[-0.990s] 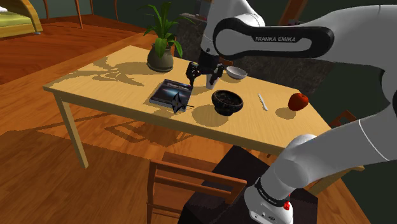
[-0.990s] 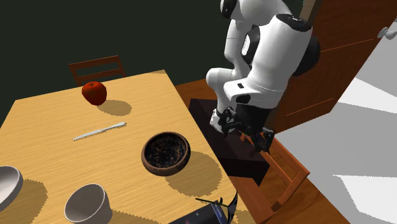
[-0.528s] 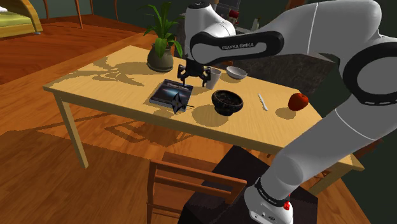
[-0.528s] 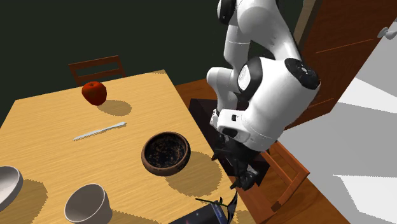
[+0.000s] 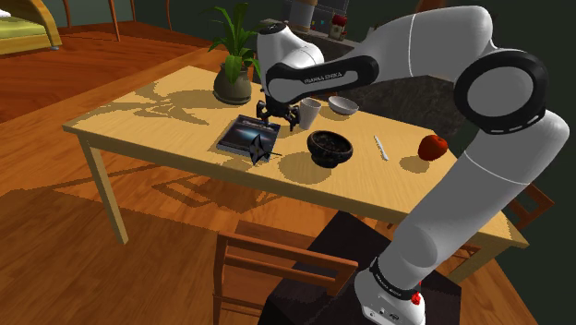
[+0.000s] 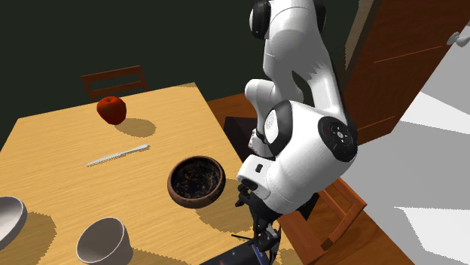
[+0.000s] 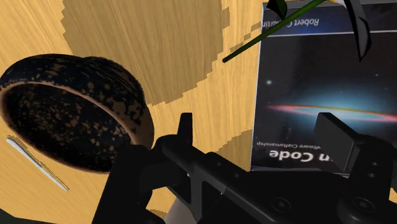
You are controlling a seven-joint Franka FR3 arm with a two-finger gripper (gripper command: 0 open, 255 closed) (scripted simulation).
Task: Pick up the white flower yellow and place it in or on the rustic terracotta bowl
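Two black fingers (image 7: 186, 127) of the gripper (image 7: 258, 124) stand well apart with nothing between them, poised above a wooden table (image 5: 138, 115). The flower (image 7: 267, 35), drawn with a thin green stem and dark leaves, lies ahead of the fingertips, not yet between them. Its stem runs on a slant from bare table onto the end of a dark-covered book (image 7: 324, 89). That slant sits closer to the line joining the two fingers than across it, so the hand probably needs to advance and turn before closing. In the shoulder view the flower rests at the book's near corner, toward the table's near edge from the gripper. A dark speckled bowl (image 7: 70, 114) sits beside one finger, apart from the book.
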